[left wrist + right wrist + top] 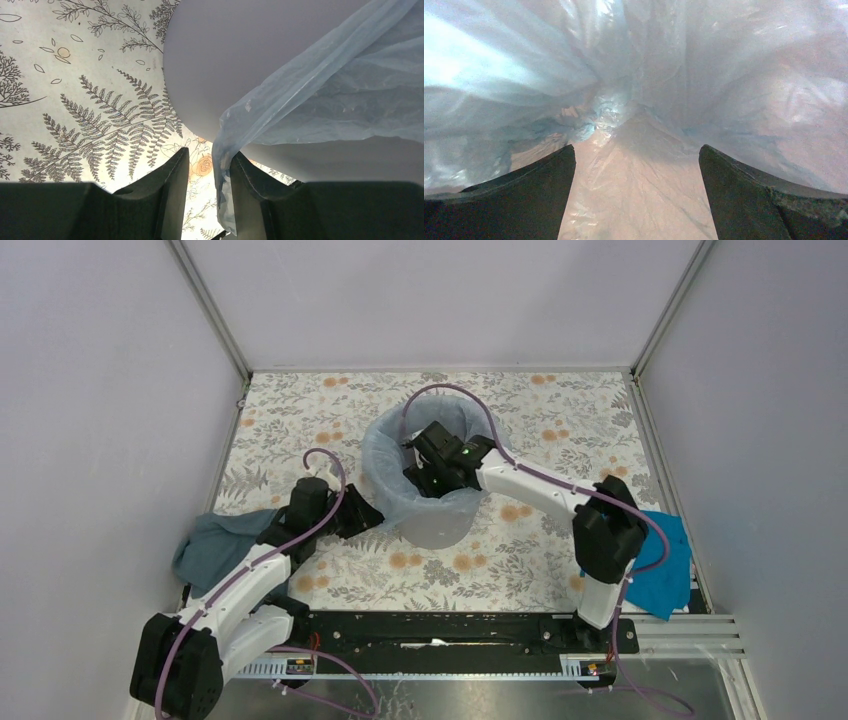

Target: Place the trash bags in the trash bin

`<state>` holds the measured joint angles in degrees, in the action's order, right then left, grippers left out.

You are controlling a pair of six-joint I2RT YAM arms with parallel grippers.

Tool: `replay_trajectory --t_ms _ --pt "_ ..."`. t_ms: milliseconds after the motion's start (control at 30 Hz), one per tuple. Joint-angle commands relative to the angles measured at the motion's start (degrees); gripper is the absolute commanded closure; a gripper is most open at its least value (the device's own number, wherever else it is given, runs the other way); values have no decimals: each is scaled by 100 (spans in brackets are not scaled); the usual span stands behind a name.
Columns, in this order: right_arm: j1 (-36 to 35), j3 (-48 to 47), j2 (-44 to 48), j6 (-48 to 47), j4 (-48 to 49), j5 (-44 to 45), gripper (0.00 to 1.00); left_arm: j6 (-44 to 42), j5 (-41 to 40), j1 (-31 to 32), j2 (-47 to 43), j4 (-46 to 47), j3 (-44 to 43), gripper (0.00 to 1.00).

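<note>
The light-grey trash bin (443,528) stands mid-table on the floral cloth. The pale-blue trash bag (384,454) lines it, its rim folded over the bin's edge. My right gripper (428,476) reaches down inside the bin. In the right wrist view it (636,156) is open, with only wrinkled bag film (639,75) ahead. My left gripper (364,514) sits low at the bin's left side. In the left wrist view its jaws (209,161) stand apart. A hanging edge of the bag (325,90) droops between them against the right finger. The bin wall (225,60) is just beyond.
A dark teal-grey cloth (214,546) lies at the table's left edge beside my left arm. A bright blue cloth (662,562) lies at the right edge by my right arm. Grey walls and metal posts enclose the table; a black rail (440,630) runs along the near edge.
</note>
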<state>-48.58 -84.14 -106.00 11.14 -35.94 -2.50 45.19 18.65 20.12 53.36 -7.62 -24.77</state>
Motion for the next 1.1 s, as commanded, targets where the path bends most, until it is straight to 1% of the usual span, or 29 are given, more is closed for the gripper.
replay_trajectory --t_ms 0,300,367,400,433,467,500,533,567,633,667,700,767,800,833,867,900,967,1067 --pt "42 -147 534 272 -213 125 0 -134 55 27 -37 76 -315 60" --pt "44 14 971 363 21 -91 2 -237 -48 31 -139 -111 -380 58" --pt "42 239 1065 447 298 184 5 -263 -86 36 -155 -141 -364 58" --pt "41 307 1023 458 427 498 7 -273 -102 36 -151 -143 -354 58" --pt "54 323 909 464 523 576 8 -275 -112 43 -137 -137 -341 58" --pt "58 169 742 494 379 595 12 -282 -138 49 -117 -144 -329 58" --pt "54 -123 546 532 32 682 18 -289 -161 57 -102 -155 -327 58" --pt "33 -273 455 605 -189 874 23 -303 -167 66 -95 -190 -333 58" --pt "-4 -281 469 665 -202 1092 26 -320 -206 84 -110 -233 -330 58" --pt "-81 -35 612 777 135 1370 33 -334 -301 124 -187 -283 -299 58" --pt "-106 20 656 801 267 1388 34 -335 -339 136 -215 -295 -292 58" --pt "-161 -54 633 821 194 1437 34 -340 -356 147 -228 -318 -307 58" --pt "-271 -308 536 849 -23 1414 33 -410 -489 205 -234 -458 -396 58" --pt "-339 -410 498 881 -86 1427 31 -459 -588 256 -229 -532 -482 58" --pt "-409 -453 466 937 -80 1460 26 -507 -706 313 -222 -612 -538 58" --pt "-465 -443 419 999 -40 1474 17 -549 -833 369 -222 -685 -598 58" --pt "-496 -455 344 1057 -42 1436 11 -581 -981 453 -226 -756 -656 57" --pt "-535 -604 122 1117 -305 1495 5 -615 -1223 625 -230 -870 -752 56" --pt "-606 -732 86 1094 -449 1792 1 -593 -1344 781 -255 -899 -825 55"
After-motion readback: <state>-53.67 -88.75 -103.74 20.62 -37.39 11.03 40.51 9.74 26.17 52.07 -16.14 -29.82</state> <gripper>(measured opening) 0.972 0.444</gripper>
